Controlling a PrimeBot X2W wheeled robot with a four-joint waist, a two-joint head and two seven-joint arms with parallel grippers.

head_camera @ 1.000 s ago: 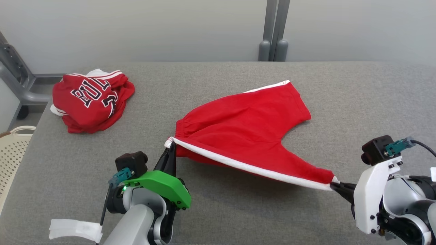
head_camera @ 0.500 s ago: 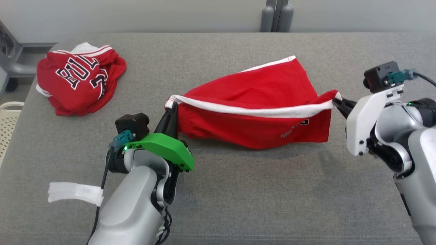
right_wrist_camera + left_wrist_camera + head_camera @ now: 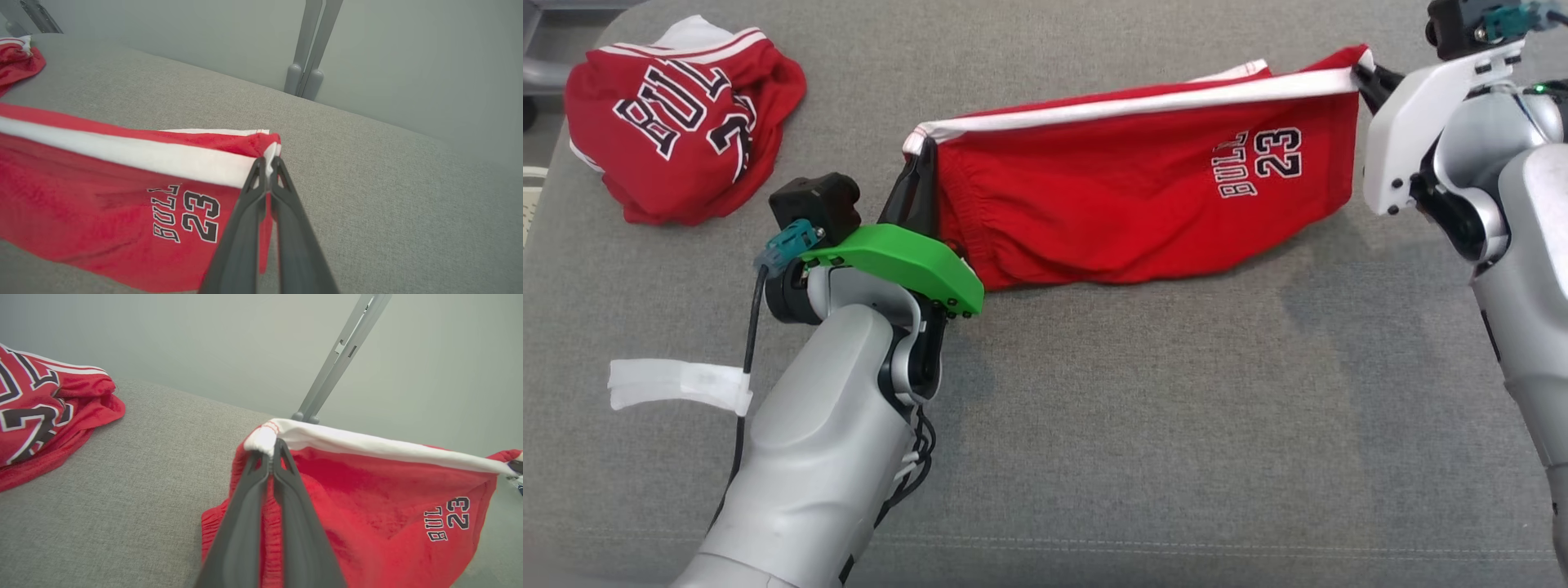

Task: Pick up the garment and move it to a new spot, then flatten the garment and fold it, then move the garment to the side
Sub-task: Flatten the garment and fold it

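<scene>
Currently I am pinching the red shorts (image 3: 1111, 196) by their white-banded edge, my left gripper (image 3: 921, 159) clamping tight on one corner and my right gripper (image 3: 1364, 75) on the other, the cloth hanging between them over the grey table (image 3: 1135, 408).

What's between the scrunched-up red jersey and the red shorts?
Just bare grey fabric tabletop between the crumpled red jersey and the white-striped red shorts, in the head view.

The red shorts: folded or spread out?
Folded, leg over leg: the shorts hang from their white stripe, taut between left gripper and right gripper.
</scene>
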